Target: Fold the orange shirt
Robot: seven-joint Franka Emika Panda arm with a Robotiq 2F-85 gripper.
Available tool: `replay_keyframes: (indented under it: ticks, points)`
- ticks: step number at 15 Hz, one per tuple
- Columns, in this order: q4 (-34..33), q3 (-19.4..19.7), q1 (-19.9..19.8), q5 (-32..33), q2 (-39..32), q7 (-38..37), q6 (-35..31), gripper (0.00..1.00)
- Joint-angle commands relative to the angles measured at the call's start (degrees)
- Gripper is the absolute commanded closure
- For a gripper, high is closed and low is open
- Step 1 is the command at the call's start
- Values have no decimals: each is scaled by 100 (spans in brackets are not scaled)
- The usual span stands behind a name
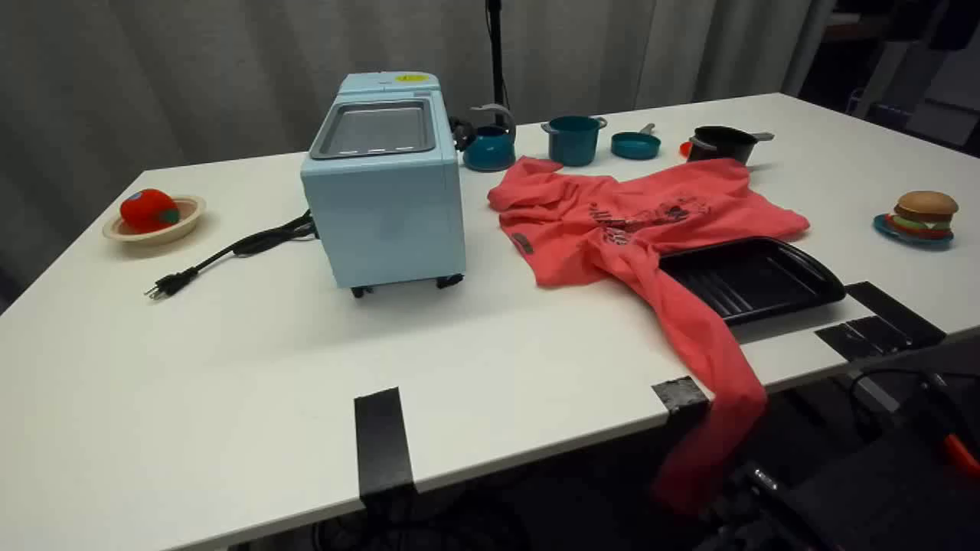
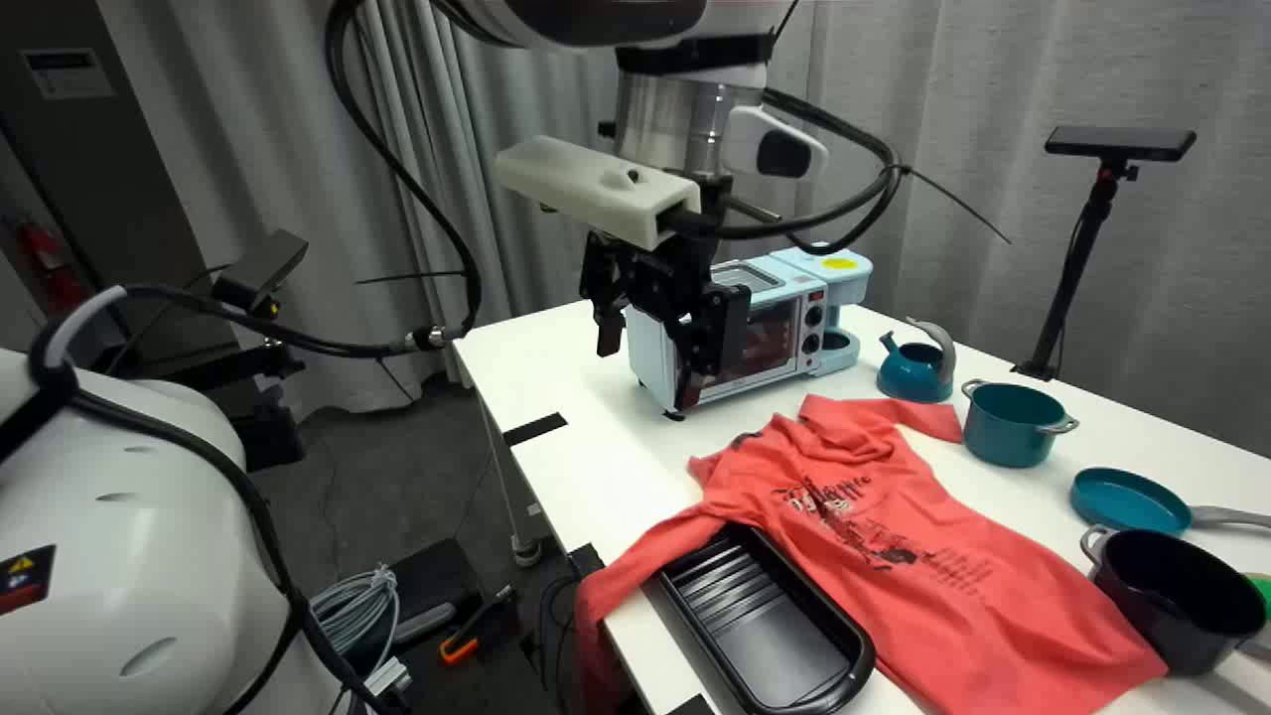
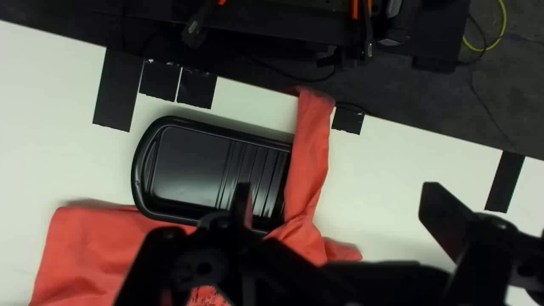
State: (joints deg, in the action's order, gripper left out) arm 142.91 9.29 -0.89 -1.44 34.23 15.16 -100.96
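Note:
The orange-red shirt lies spread and rumpled on the white table in both exterior views (image 1: pixel 651 207) (image 2: pixel 854 497), its dark print facing up. One sleeve crosses the end of a black tray (image 1: pixel 754 279) and hangs over the table's front edge. The other sleeve lies near the teal pot. My gripper (image 2: pixel 648 364) is open and empty, held above the table near the toaster oven and the shirt's collar side. In the wrist view my gripper's fingers (image 3: pixel 338 191) are wide apart, with the shirt's sleeve (image 3: pixel 310 148) below and between them. The gripper shows partly at the top right corner of the remaining exterior view.
A light blue toaster oven (image 1: pixel 390 222) stands beside the shirt, its cord (image 1: pixel 260 241) on the table. A teal kettle (image 1: pixel 490 149), teal pot (image 1: pixel 573 141), teal pan (image 1: pixel 635 145) and black pot (image 2: pixel 1182 606) stand behind the shirt. A toy burger (image 1: pixel 925 210) sits to the side.

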Motion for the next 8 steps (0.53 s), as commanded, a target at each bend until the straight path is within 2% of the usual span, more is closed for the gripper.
replay_keyframes:
  ticks: [1, 5, 8]
  points:
    - [-9, -43, -49, -22, -18, 20, 9, 0]
    - [-9, -43, -49, -22, -19, 20, 8, 0]
    - [9, -67, -4, -49, -183, 36, -374, 0]
